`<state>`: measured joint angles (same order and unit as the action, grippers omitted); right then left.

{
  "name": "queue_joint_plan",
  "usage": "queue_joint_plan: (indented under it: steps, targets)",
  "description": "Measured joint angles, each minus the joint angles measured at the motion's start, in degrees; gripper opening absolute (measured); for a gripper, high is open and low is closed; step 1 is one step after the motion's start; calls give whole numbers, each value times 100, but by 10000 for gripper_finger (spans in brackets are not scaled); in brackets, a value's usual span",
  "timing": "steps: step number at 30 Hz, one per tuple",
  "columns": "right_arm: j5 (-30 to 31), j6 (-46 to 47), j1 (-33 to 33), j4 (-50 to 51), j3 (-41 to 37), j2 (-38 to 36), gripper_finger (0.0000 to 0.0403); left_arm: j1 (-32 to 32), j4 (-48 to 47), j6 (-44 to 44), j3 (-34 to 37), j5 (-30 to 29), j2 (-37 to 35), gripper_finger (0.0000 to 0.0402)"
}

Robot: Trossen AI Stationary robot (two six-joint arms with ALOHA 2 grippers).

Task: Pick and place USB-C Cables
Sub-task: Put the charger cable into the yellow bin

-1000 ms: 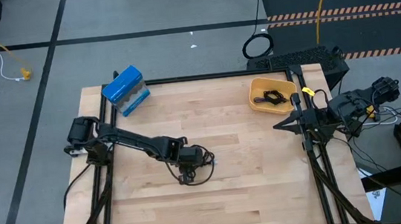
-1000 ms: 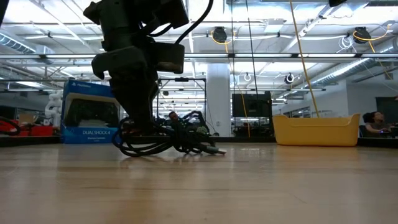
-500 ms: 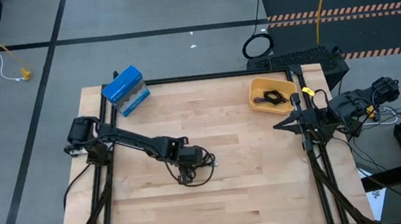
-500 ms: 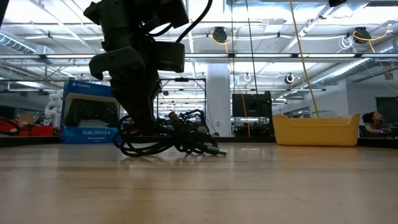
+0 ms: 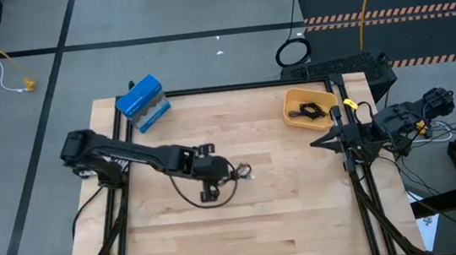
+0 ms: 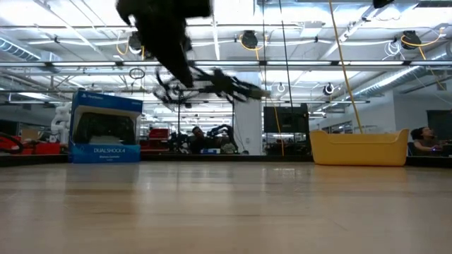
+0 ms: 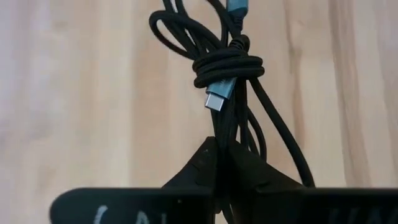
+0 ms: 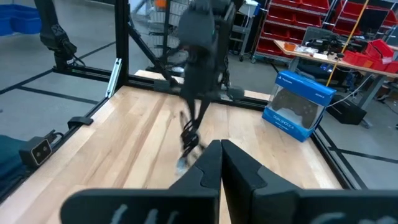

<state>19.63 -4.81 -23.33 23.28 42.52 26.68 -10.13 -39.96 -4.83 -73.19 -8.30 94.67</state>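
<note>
A black USB-C cable (image 7: 231,74) is held clear of the wooden table (image 5: 305,213) by the left gripper (image 7: 217,152), near the table's middle.

The greatest risk is judged to be slippage: the left gripper's jaws are pinched shut on only a few strands below the cable's knotted wrap, so the loose loops and dangling plug could be shaken out or snagged during a swing toward the far right corner. A drop short of the yellow bin (image 5: 290,102) would be caused by that. The bin already holds a black cable (image 5: 317,106) and a bluish-purple cable (image 5: 299,114). The right gripper (image 8: 221,152) is parked beside the table's right edge, near the bin, jaws closed on nothing. A blue DualShock 4 box (image 5: 142,103) stands at the far left corner, well apart.
</note>
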Motion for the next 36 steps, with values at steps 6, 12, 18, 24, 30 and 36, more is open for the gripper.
queue_joint_plan:
  steps: [6, 12, 18, 24, 30, 36]
  targets:
    - [5, 67, 0, -98, -2, 103, 0, -2, -789, 143, -337, -572, -711, 15]
    - [9, 65, 2, -141, -2, 208, 0, -2, -1078, 186, -428, -723, -1498, 15]
    - [14, 65, 2, -165, 0, 244, 0, -95, -1163, 174, -428, -725, -2154, 14]
    - [8, 111, 2, -165, 0, 266, 0, -514, -1450, -34, -428, -725, -3010, 10]
    - [7, 125, 2, -168, 0, 267, 0, -1190, -1425, -280, -369, -1408, -3865, 18]
    - [7, 239, 2, -212, 0, 267, 0, -1694, -1310, -434, 108, -2115, -4376, 10]
